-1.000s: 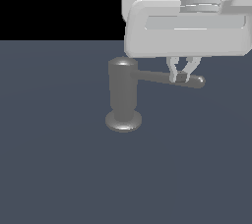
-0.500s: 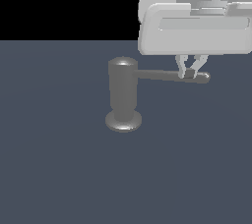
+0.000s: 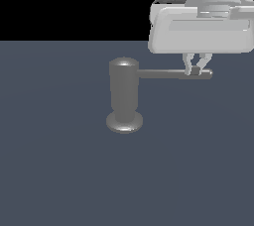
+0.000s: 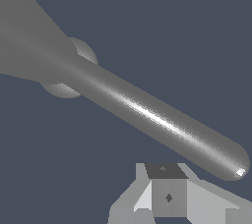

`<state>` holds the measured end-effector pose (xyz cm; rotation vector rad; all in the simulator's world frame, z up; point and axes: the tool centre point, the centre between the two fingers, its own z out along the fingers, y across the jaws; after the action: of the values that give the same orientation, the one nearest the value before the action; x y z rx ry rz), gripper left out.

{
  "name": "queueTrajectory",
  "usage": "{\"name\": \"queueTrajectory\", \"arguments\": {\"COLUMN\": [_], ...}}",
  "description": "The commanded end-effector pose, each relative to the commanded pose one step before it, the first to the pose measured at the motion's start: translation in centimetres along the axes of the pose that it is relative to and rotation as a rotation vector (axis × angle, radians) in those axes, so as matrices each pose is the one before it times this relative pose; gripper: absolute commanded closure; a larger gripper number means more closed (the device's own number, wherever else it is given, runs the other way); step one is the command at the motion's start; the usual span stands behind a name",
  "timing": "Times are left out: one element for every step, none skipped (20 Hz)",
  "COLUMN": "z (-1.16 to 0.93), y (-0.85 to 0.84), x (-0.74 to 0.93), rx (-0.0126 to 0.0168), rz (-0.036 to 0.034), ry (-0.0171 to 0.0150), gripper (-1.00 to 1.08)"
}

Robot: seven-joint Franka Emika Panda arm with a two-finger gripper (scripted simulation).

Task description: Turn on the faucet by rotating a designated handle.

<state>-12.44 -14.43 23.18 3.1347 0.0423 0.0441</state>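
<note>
The faucet is a glossy grey upright cylinder on a round disc base, standing mid-scene in the exterior view. Its handle is a thin grey rod pointing toward the exterior view's right. My white gripper hangs over the rod's outer end. Its fingers are closed together and their tips rest against the rod just short of the rounded tip. In the wrist view the handle runs diagonally just beside the closed fingertips of the gripper, not between them. The faucet top fills that view's corner.
The faucet stands on a flat dark blue-grey floor. My arm's wide white hand body sits above the handle end.
My gripper has moved toward the exterior view's right and slightly up. The handle's outer end has shifted with it, a little rightward and higher in the picture.
</note>
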Motion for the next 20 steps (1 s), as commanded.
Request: {"name": "queueTrajectory", "arguments": {"z": [0.521, 0.037, 0.026, 0.046, 0.026, 0.037, 0.037, 0.025, 0.037, 0.037, 0.025, 0.046, 0.025, 0.037, 0.025, 0.037, 0.031, 0.036, 0.036, 0.024], "y": [0.199, 0.221, 0.213, 0.227, 0.212, 0.220, 0.219, 0.210, 0.218, 0.218, 0.209, 0.224, 0.208, 0.216, 0.207, 0.215, 0.210, 0.214, 0.214, 0.204], "x": [0.775, 0.249, 0.246, 0.250, 0.245, 0.247, 0.247, 0.244, 0.246, 0.245, 0.242, 0.245, 0.241, 0.243, 0.240, 0.242, 0.240, 0.240, 0.240, 0.237], "rx": [0.00066, 0.00022, 0.00016, 0.00027, 0.00016, 0.00023, 0.00023, 0.00016, 0.00023, 0.00023, 0.00016, 0.00029, 0.00017, 0.00023, 0.00017, 0.00024, 0.00021, 0.00024, 0.00024, 0.00017], "rz": [-0.00792, 0.00054, 0.00038, 0.00066, 0.00038, 0.00054, 0.00054, 0.00038, 0.00054, 0.00054, 0.00038, 0.00066, 0.00038, 0.00054, 0.00038, 0.00054, 0.00047, 0.00054, 0.00054, 0.00038], "ry": [-0.00799, -0.00078, -0.00055, -0.00096, -0.00055, -0.00078, -0.00078, -0.00055, -0.00078, -0.00078, -0.00055, -0.00096, -0.00055, -0.00078, -0.00055, -0.00078, -0.00067, -0.00078, -0.00078, -0.00055], "gripper": [1.08, 1.08, 1.08, 1.08, 1.08, 1.08, 1.08, 1.08, 1.08, 1.08, 1.08, 1.08, 1.08, 1.08, 1.08, 1.08, 1.08, 1.08, 1.08, 1.08]}}
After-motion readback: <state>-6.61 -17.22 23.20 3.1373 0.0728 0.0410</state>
